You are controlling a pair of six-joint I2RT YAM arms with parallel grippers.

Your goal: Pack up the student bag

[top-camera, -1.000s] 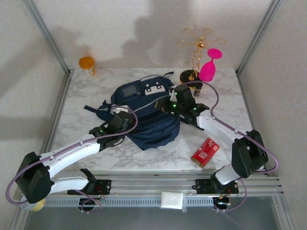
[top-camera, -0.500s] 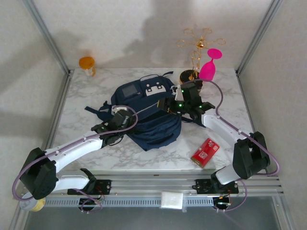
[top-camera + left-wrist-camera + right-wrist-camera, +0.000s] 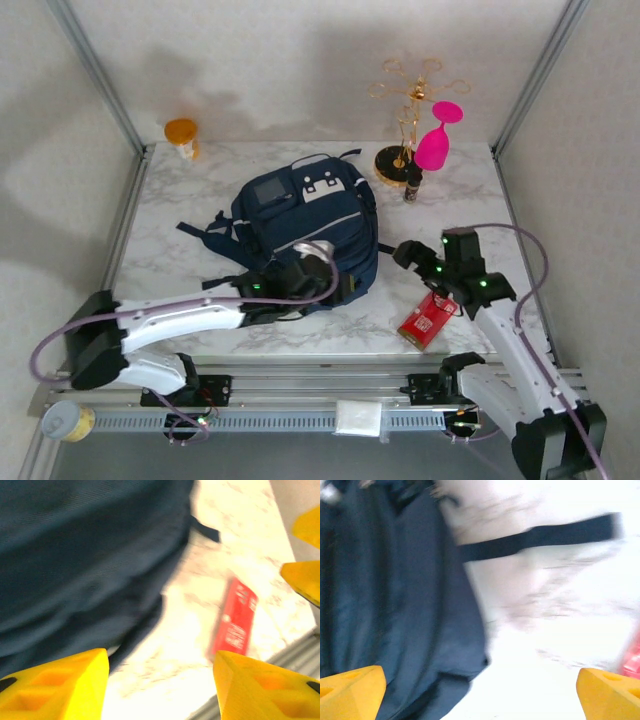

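1. The bag (image 3: 300,225) lies flat in the middle of the table (image 3: 170,255), its top toward the far edge.
2. The left gripper (image 3: 160,656) is at the bag's near right corner, fingers partly apart with nothing between them.
3. The right gripper (image 3: 480,672) is just right of the bag, clear of it, jaws wide and empty; a dark strap (image 3: 540,537) lies ahead of it.
4. A red box (image 3: 428,318) lies near the front edge, right of the bag.
5. A pink glass (image 3: 438,140), a gold stand (image 3: 405,95) and an orange cup (image 3: 182,133) are at the far side.
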